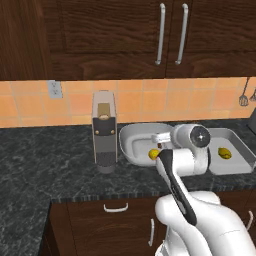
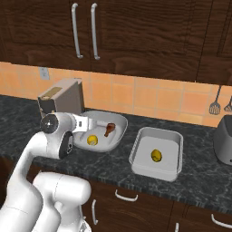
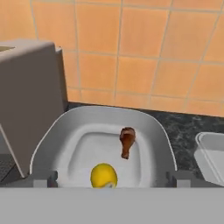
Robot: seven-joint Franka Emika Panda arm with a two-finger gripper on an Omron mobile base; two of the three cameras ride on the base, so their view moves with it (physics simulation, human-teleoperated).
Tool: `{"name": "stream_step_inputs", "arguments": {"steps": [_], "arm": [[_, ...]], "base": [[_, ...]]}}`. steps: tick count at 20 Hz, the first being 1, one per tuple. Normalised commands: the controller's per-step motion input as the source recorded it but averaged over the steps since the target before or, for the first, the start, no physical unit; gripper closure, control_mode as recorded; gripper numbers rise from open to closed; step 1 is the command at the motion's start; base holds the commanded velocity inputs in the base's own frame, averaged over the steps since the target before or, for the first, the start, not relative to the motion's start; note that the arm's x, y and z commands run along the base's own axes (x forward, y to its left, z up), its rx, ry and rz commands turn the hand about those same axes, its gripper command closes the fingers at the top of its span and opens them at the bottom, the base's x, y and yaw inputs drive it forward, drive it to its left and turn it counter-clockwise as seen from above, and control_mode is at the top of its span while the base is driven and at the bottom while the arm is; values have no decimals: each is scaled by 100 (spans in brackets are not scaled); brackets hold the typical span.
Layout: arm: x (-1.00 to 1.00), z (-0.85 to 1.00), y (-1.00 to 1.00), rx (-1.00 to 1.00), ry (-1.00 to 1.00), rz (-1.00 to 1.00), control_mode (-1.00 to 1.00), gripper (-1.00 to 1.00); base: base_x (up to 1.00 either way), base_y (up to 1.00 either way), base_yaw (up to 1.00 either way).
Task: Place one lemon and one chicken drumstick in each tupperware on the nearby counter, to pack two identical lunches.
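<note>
Gripper [image 3: 112, 179] fingers are standing wide and empty over the round tupperware [image 3: 151, 127], which is holding one lemon [image 3: 103, 175] at 6 o'clock and one chicken drumstick [image 3: 127, 141] near centre, apparently just released. Toward 3 o'clock, the square tupperware [image 2: 174, 138] is holding only its lemon [image 2: 156, 155].

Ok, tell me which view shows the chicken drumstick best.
The hand view: the chicken drumstick lies unobstructed in the bowl-like tupperware, beyond the lemon, thin end toward the camera. The right base view shows it smaller. In the left base view the arm covers that part of the bowl.
</note>
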Motion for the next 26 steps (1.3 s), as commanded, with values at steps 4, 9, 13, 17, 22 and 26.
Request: {"name": "stream_step_inputs", "arguments": {"steps": [4, 9, 13, 17, 22, 26], "arm": [[-99, 82, -11, 0, 34, -9, -100, -100], [-67, 40, -16, 0, 55, -1, -100, -100], [-3, 0, 0, -2, 18, -1, 100, -100], [0, 0, 0, 0, 0, 0, 100, -100], [0, 0, 0, 0, 0, 0, 100, -100], [0, 0, 0, 0, 0, 0, 100, -100]], "base": [[0, 0, 0], [0, 0, 0], [-24, -2, 0], [-100, -75, -7], [-100, -100, -9], [-100, -100, -9]]}}
